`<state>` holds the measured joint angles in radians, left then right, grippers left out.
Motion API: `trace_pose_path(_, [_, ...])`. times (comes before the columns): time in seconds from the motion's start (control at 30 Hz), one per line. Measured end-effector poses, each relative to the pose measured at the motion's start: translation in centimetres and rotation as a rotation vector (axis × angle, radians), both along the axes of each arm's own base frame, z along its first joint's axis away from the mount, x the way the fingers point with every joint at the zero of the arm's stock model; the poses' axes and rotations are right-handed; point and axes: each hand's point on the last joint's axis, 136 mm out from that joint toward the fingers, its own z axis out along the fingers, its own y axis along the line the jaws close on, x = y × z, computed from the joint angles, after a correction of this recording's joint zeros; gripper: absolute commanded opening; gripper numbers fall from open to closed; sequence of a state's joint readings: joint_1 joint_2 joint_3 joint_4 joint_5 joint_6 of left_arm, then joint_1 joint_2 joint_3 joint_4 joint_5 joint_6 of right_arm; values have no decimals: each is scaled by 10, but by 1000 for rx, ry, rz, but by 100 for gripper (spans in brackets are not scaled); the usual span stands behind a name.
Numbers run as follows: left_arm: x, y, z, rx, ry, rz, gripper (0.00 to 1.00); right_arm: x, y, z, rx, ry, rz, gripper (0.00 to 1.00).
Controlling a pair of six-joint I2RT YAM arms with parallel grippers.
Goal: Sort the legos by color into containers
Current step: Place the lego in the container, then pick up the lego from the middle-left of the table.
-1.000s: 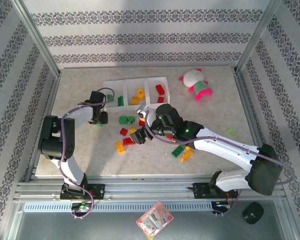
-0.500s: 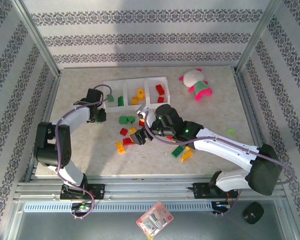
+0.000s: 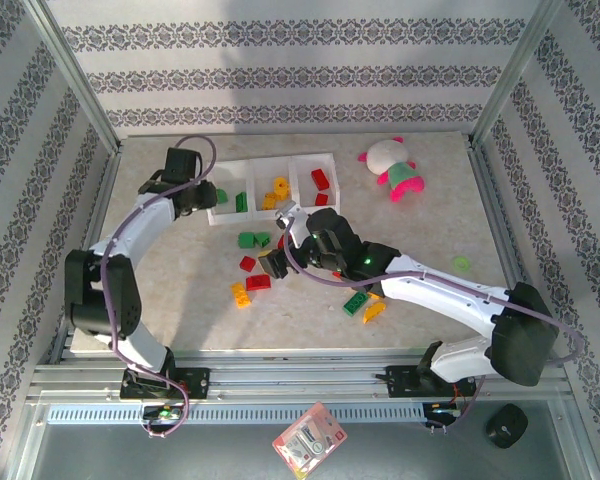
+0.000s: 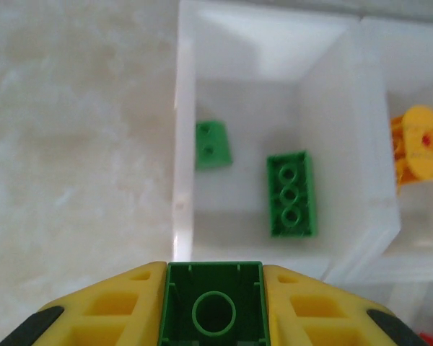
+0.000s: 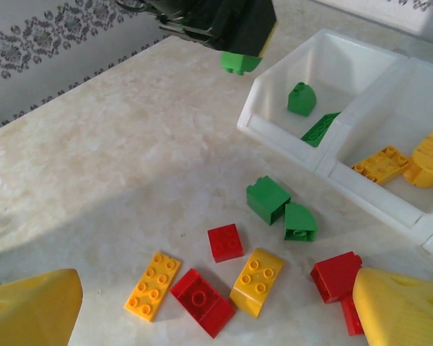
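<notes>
- We saw the left gripper [image 4: 213,308] closed narrow on a square green brick [image 4: 213,288]. The brick's hollow underside faced the wrist camera, with a yellow finger [image 4: 108,310] pressed on either side.
- From above, that gripper hung at the 9 o'clock end of the tray [image 3: 252,162], just beside its outer wall. In the right wrist view the brick was clear of the table [image 3: 180,290].
- The tray lay at 12 o'clock on the table, with three compartments in a row.
- The 9 o'clock compartment held a small green piece [image 4: 213,144] and a long green brick [image 4: 291,193].
- The middle compartment held yellow pieces [image 4: 417,144], and the 3 o'clock one held red bricks [image 3: 320,180].
- The right gripper [image 5: 216,317] stood wide apart with nothing between its fingers, high over the loose legos [image 5: 225,241] at 6 o'clock of the tray.
- Among these, two green ones [image 5: 267,198] sat just beside each other, with red and yellow bricks scattered near them.
- A plush toy [image 3: 392,168] lay at 1 o'clock on the table, apart from the tray.
</notes>
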<state>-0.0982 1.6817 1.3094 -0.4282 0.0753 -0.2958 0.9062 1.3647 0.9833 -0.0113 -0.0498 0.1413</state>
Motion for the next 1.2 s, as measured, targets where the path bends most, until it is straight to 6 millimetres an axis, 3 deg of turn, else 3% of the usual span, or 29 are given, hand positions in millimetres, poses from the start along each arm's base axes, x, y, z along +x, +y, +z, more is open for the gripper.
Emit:
trace_pose_path(0.2, [43, -12, -12, -12, 6, -27, 27, 8, 0, 2, 19, -5, -47, 96])
trace_pose_path(0.37, [68, -16, -23, -6, 24, -39, 41, 14, -1, 3, 33, -4, -83, 96])
trace_pose_path(0.47, [74, -18, -25, 14, 38, -53, 58, 16, -2, 4, 43, -3, -99, 96])
trace_pose_path(0.5, [74, -19, -23, 25, 39, -59, 67, 16, -3, 4, 42, -5, -105, 96])
trace_pose_path(0.57, [73, -23, -19, 38, 35, -70, 97, 18, -4, 4, 39, -6, -116, 96])
trace_pose_path(0.67, [66, -27, -12, 45, 35, -85, 99, 19, -6, 1, 33, -9, -131, 96])
trace_pose_path(0.8, [41, -30, 10, 68, 14, -84, 99, 16, -13, -6, 22, -3, -139, 96])
trace_pose_path(1.0, [-22, -54, 43, 133, -47, -86, 99, 5, -28, -2, 38, -16, -141, 96])
trace_pose_path(1.1, [-57, -70, 37, 148, -30, -88, 99, -4, -39, 1, 47, -25, -139, 96])
trace_pose_path(1.2, [-94, -85, 17, 170, 29, -88, 99, -13, -50, 5, 57, -32, -139, 96])
